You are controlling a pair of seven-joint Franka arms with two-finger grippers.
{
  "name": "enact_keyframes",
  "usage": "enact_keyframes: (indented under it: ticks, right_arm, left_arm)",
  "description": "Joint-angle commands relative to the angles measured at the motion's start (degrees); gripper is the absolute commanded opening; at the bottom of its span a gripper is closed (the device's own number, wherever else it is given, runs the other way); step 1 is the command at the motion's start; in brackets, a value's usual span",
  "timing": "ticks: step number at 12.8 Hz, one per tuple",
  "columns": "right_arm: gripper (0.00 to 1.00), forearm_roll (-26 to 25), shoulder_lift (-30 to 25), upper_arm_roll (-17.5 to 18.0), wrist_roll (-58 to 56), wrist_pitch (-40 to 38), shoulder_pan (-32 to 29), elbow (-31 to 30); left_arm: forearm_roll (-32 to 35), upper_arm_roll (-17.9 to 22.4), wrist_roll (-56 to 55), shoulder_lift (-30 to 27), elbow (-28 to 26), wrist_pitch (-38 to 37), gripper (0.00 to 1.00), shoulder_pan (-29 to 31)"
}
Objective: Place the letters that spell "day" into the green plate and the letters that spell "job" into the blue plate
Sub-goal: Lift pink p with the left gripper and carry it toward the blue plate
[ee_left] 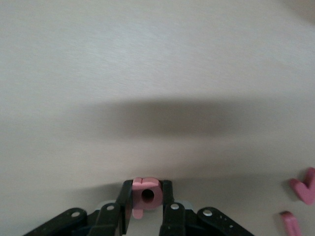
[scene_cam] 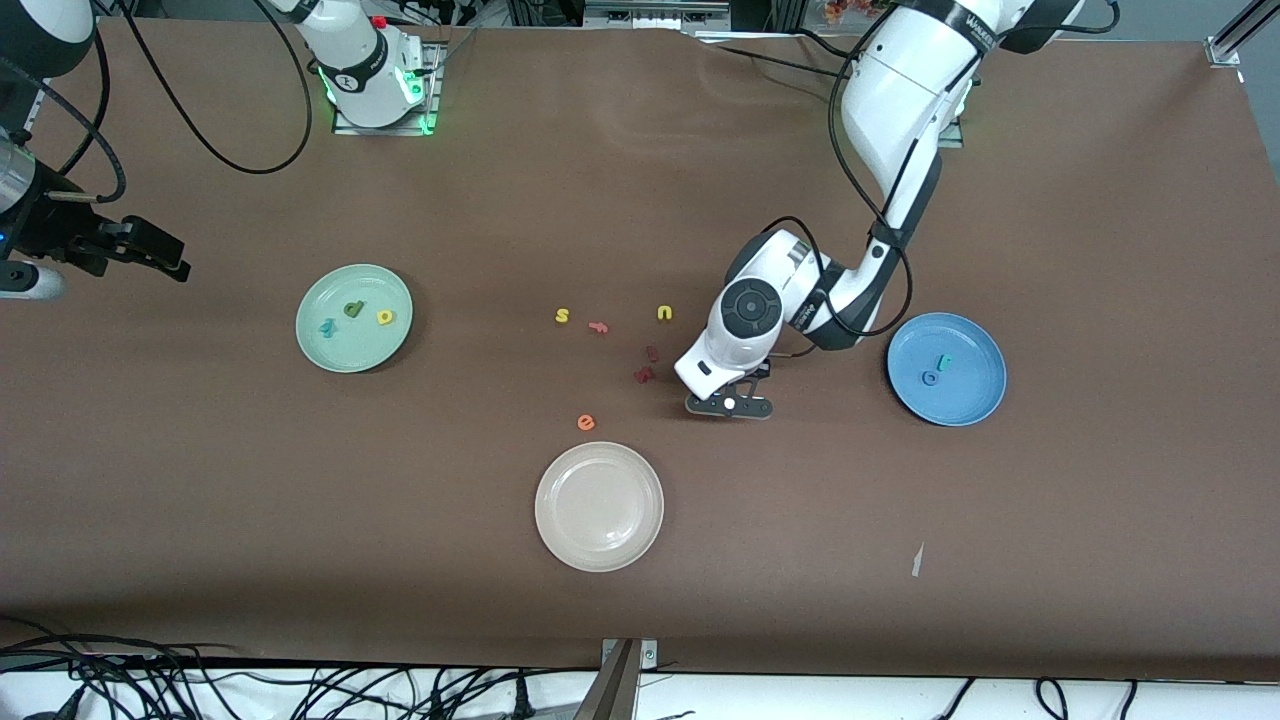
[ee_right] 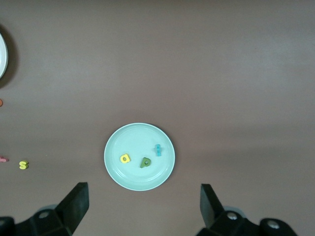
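The left gripper (scene_cam: pixel 729 404) is down at the table between the blue plate (scene_cam: pixel 975 395) and the dark red letters (scene_cam: pixel 645 366), its fingers (ee_left: pixel 167 196) pinched on the coral-red "b" (ee_left: pixel 146 192). The teal "j" (scene_cam: pixel 943 361) and the blue "o" (scene_cam: pixel 930 378) lie in the blue plate. The yellow letter (ee_right: pixel 125 158), the dark green letter (ee_right: pixel 145 162) and the teal "y" (ee_right: pixel 158 149) lie in the green plate (ee_right: pixel 118 174), while the right gripper (ee_right: pixel 142 206) waits high over that plate's end of the table with its jaws spread wide and empty.
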Motion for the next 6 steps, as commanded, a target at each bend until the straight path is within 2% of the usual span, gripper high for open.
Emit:
enact_keyframes:
  ticks: [1,6]
  right_arm:
    - [1.00,1.0,0.5,0.5,0.5,-0.8,-0.8,1.4]
    - [1.00,1.0,0.5,0.5,0.5,-0.9,-0.8,1.4]
  left_arm:
    - [-1.0,-0.3,4.6,-6.2,-0.7,-8.5,0.00,5.8]
    - [0.1,-0.1,14.3,-16.3,-13.7,-8.3,0.00,14.9]
